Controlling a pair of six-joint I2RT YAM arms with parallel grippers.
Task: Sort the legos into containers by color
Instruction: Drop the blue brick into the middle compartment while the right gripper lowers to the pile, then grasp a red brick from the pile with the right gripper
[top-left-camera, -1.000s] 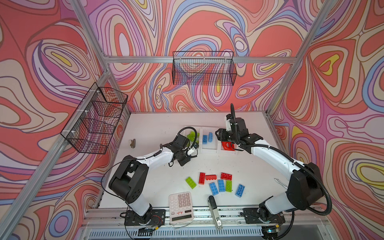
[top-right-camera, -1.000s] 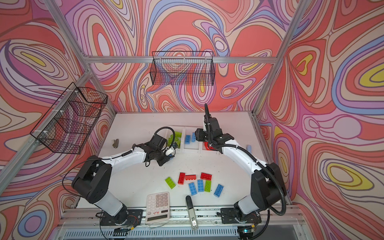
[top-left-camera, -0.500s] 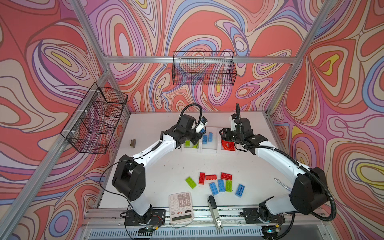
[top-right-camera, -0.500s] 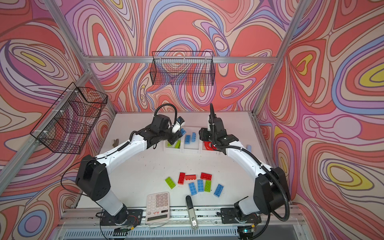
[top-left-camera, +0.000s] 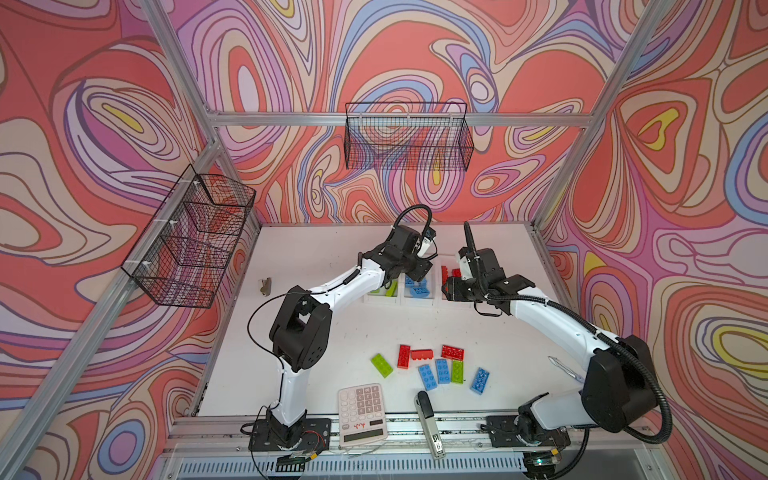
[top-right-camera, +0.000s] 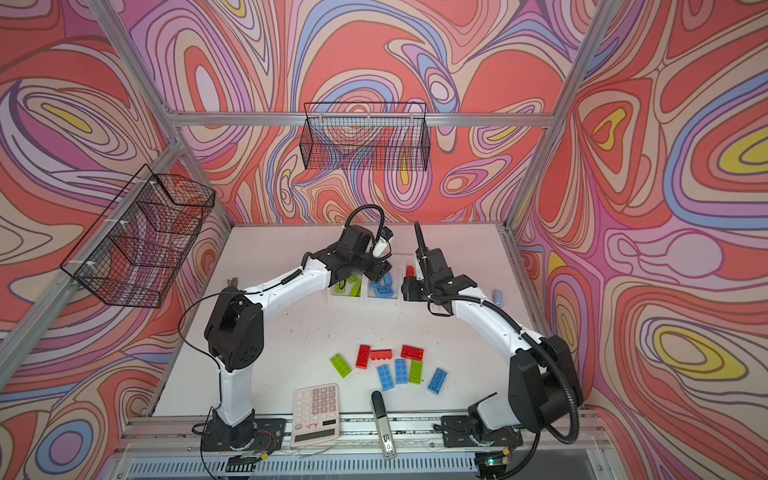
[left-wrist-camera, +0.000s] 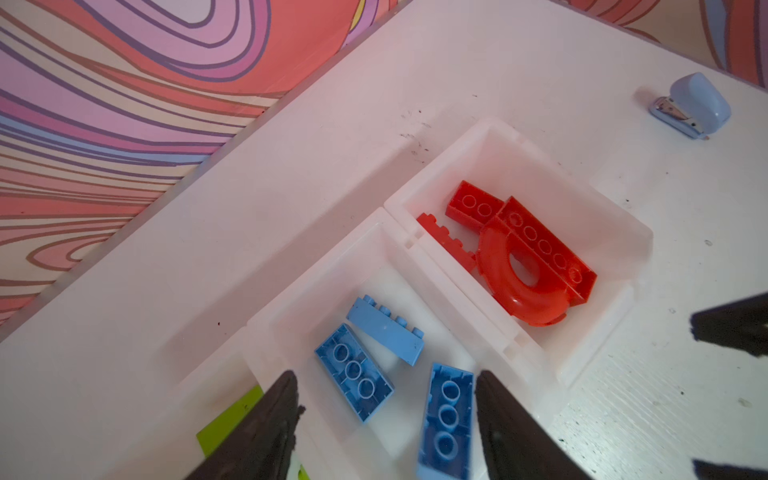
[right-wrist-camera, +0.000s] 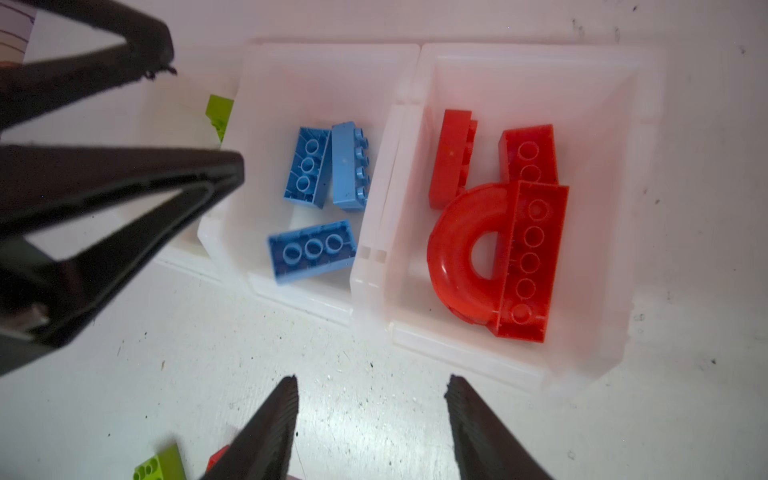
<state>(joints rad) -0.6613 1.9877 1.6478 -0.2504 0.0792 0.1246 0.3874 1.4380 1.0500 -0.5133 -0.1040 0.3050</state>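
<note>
Three white containers stand in a row at the back: green legos in the left one (top-left-camera: 384, 296), blue in the middle one (top-left-camera: 417, 300), red in the right one (right-wrist-camera: 528, 54). My left gripper (left-wrist-camera: 386, 376) hangs open over the middle container (left-wrist-camera: 324, 266), directly above three blue legos (left-wrist-camera: 353, 378); nothing is between its fingers. My right gripper (right-wrist-camera: 372, 378) is open and empty over bare table, just in front of the right container, which holds a red arch (right-wrist-camera: 469, 249) and red bricks. Several loose legos (top-left-camera: 443, 370) in all three colours lie near the front.
A white-pink calculator (top-left-camera: 363, 413) and a black stapler (top-left-camera: 428, 424) lie at the front edge. A small pale-blue stapler (left-wrist-camera: 692, 106) sits right of the containers. Wire baskets hang on the back wall (top-left-camera: 407, 141) and the left wall (top-left-camera: 189, 241). The two grippers are close together.
My left arm swung from mid-table to above the middle container and its jaws opened; a blue brick now lies below them. The right gripper drew back a little from the right container.
</note>
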